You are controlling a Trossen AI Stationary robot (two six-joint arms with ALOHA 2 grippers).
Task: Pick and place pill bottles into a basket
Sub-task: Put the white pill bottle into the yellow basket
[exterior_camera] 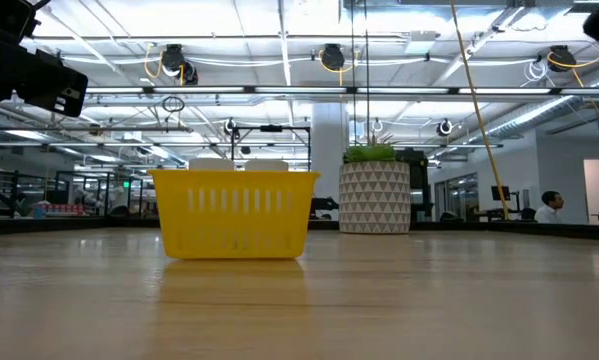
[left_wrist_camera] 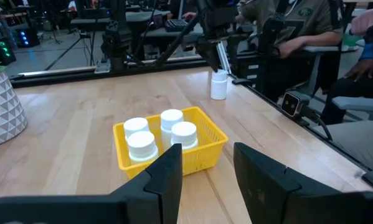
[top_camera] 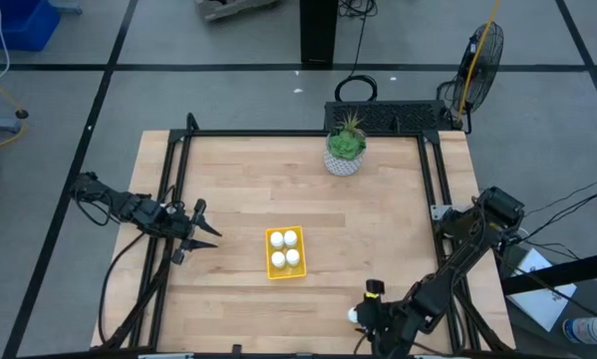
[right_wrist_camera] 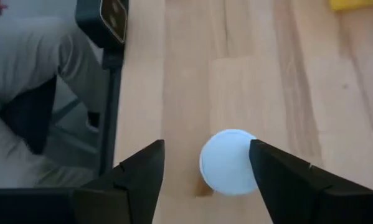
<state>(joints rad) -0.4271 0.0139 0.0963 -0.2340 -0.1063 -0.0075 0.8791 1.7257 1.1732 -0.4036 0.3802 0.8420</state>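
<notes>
The yellow basket [top_camera: 285, 252] sits near the table's middle and holds several white pill bottles [left_wrist_camera: 155, 134] standing upright. One more white pill bottle [right_wrist_camera: 228, 162] stands upright on the table by the near edge [top_camera: 353, 316]. My right gripper [right_wrist_camera: 206, 147] is open above it, pointing down, with one finger on either side of its cap. My left gripper [top_camera: 204, 225] is open and empty at the table's left, pointing toward the basket [left_wrist_camera: 208, 152].
A white patterned pot with a green plant [top_camera: 346, 150] stands at the far side of the table. Dark frame rails run along the table's left, right and far edges. People sit beyond the table's near edge [left_wrist_camera: 298, 31].
</notes>
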